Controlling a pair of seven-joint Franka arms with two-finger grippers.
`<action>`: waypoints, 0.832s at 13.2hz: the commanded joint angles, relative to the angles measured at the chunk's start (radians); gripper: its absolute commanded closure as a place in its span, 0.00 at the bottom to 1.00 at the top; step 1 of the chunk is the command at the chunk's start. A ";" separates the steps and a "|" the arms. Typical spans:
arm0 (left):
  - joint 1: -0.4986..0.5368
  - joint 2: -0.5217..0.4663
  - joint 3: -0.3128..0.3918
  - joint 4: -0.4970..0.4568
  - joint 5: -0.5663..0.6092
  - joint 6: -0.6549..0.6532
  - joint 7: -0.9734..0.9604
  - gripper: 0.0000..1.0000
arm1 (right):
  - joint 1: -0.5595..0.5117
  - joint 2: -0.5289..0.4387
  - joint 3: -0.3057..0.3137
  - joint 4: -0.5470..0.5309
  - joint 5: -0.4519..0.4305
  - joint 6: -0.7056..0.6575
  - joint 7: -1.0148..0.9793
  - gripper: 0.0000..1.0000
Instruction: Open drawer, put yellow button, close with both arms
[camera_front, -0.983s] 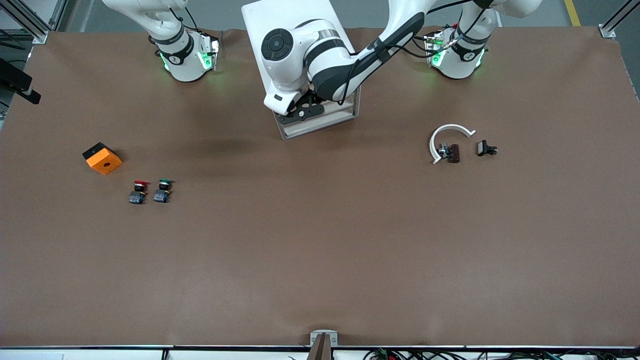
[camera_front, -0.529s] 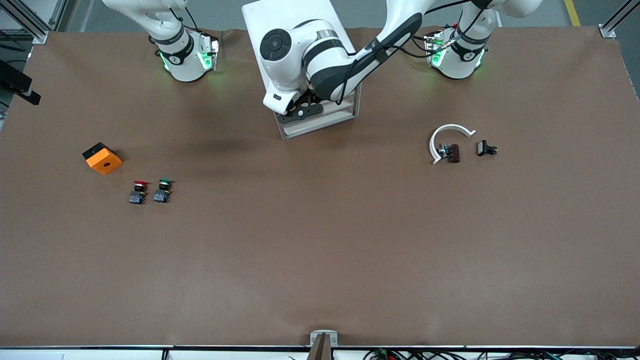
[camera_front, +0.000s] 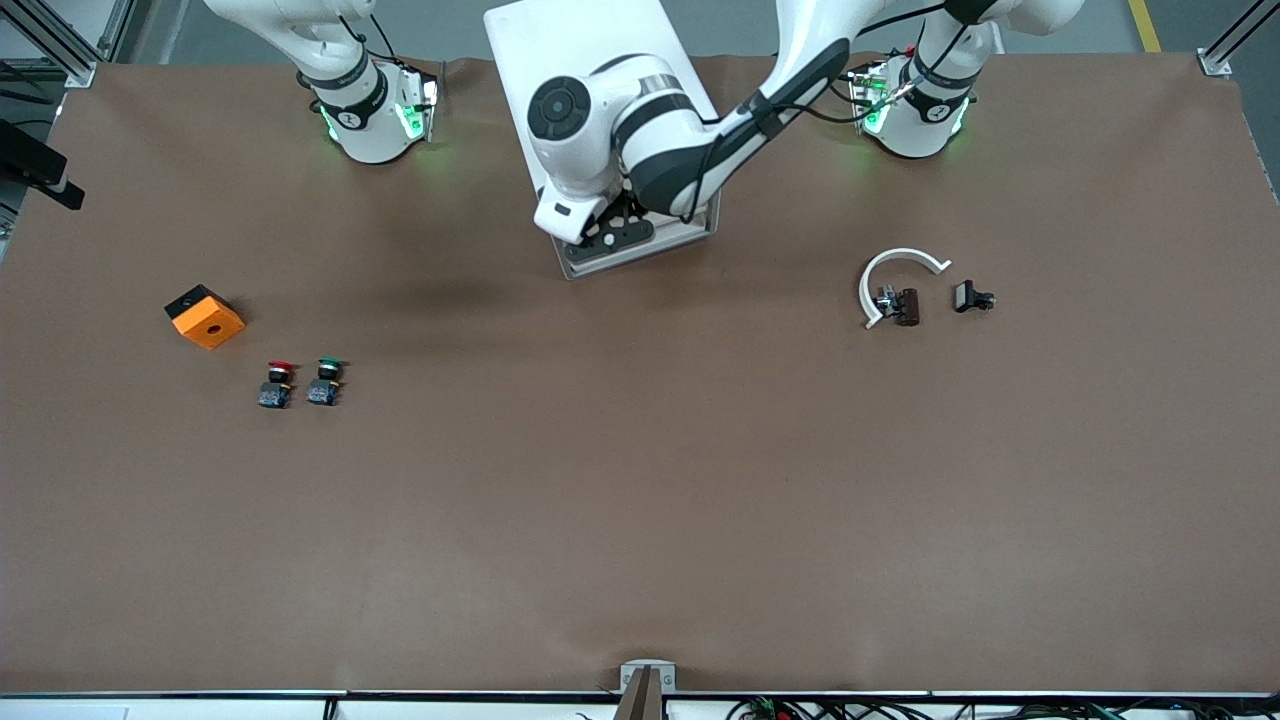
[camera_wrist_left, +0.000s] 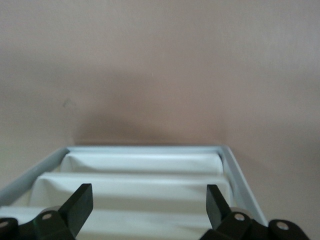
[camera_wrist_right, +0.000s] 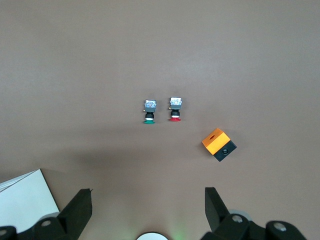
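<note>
Two buttons (camera_wrist_right: 162, 110) beneath right claw (camera_wrist_right: 149, 212)

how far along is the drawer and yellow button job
Done, probably: no yellow button shows on the table, only the red-capped button and green-capped button. In hand: the open left claw is at the white boxy cabinet's beige drawer fronts; the open right claw waits above the table. Left: pushing them fully shut, if needed.

Left arm over the cabinet, right arm waiting

We see the left gripper (camera_front: 610, 232) over the white cabinet's (camera_front: 560, 40) front edge; the red-capped button (camera_front: 277, 384) and green-capped button (camera_front: 325, 381) sit side by side near the orange box (camera_front: 205, 317), toward the right arm's end of the table (camera_front: 640, 480).
</note>
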 joint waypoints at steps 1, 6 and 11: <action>0.059 -0.003 0.001 0.021 0.031 -0.006 0.010 0.00 | -0.007 -0.018 0.004 -0.019 0.003 -0.004 -0.014 0.00; 0.191 -0.015 -0.001 0.030 0.043 -0.007 0.019 0.00 | 0.007 -0.020 0.013 -0.017 0.003 -0.014 -0.012 0.00; 0.366 -0.043 -0.010 0.011 0.042 -0.036 0.168 0.00 | 0.018 -0.020 0.012 -0.017 0.002 -0.024 -0.012 0.00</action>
